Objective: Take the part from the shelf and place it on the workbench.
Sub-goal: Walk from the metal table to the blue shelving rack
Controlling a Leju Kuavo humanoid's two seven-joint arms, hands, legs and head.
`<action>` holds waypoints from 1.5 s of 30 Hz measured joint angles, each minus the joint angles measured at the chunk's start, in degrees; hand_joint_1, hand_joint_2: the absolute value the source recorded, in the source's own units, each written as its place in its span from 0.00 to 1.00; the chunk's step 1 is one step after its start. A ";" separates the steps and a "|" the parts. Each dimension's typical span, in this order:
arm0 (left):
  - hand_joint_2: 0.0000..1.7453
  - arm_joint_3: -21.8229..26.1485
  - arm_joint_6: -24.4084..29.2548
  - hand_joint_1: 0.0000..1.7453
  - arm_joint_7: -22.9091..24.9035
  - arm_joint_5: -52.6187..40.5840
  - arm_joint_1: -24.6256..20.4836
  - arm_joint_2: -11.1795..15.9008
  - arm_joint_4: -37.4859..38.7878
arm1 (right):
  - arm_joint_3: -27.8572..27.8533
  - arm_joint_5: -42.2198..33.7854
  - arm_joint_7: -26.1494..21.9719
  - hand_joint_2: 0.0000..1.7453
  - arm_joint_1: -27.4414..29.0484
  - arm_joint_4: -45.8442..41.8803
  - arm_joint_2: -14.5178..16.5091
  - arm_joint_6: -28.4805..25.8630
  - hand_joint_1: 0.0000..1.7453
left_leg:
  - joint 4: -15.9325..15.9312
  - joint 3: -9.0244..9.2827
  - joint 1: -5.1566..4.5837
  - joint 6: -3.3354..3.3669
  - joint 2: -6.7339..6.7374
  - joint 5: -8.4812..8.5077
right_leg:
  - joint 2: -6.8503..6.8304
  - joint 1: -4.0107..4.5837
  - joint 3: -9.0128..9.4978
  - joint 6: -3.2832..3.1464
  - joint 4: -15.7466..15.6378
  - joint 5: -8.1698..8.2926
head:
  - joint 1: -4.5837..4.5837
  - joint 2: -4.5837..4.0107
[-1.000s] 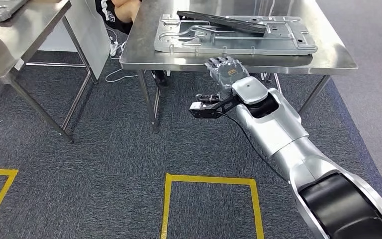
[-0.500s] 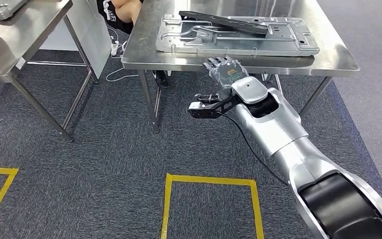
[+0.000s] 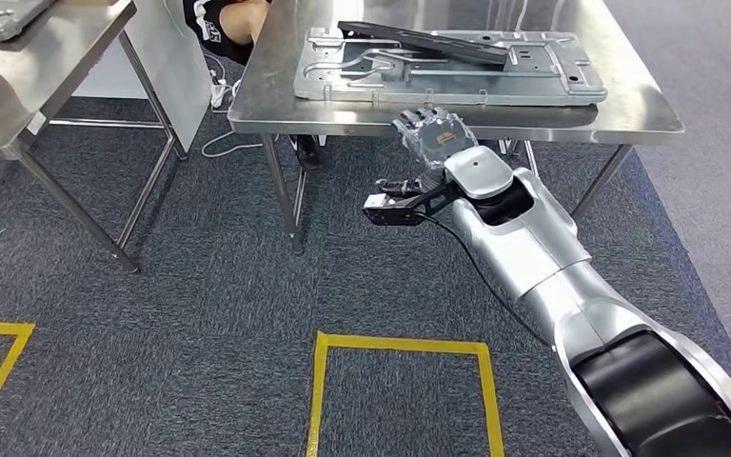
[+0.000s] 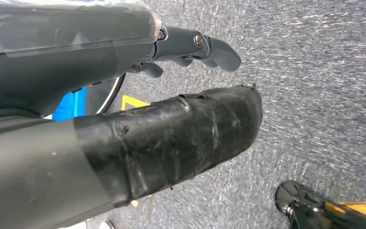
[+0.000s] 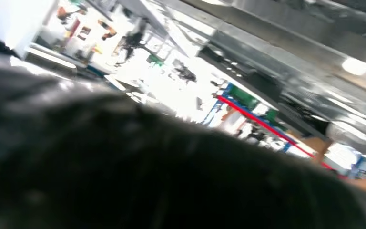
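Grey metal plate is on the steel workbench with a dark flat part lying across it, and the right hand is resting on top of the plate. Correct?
Not quite. In the head view the right hand is at the front edge of the workbench, at or just below the tabletop, not on top of the plate. The rest holds: the grey metal plate lies on the steel workbench with the dark flat part across it.

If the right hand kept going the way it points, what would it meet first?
Probably the front edge of the workbench: the right hand sits right at it, just below the metal part. Depth is unclear; it may slip under the top instead.
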 joint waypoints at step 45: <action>0.00 -0.01 0.00 0.00 0.00 0.00 -0.02 -0.10 0.00 | 0.00 0.00 0.01 0.00 -0.09 0.02 -0.09 0.00 0.00 | -0.55 0.27 0.27 0.94 0.22 -0.34 | -0.04 -0.13 -0.54 0.78 0.77 0.13 | 0.01 0.00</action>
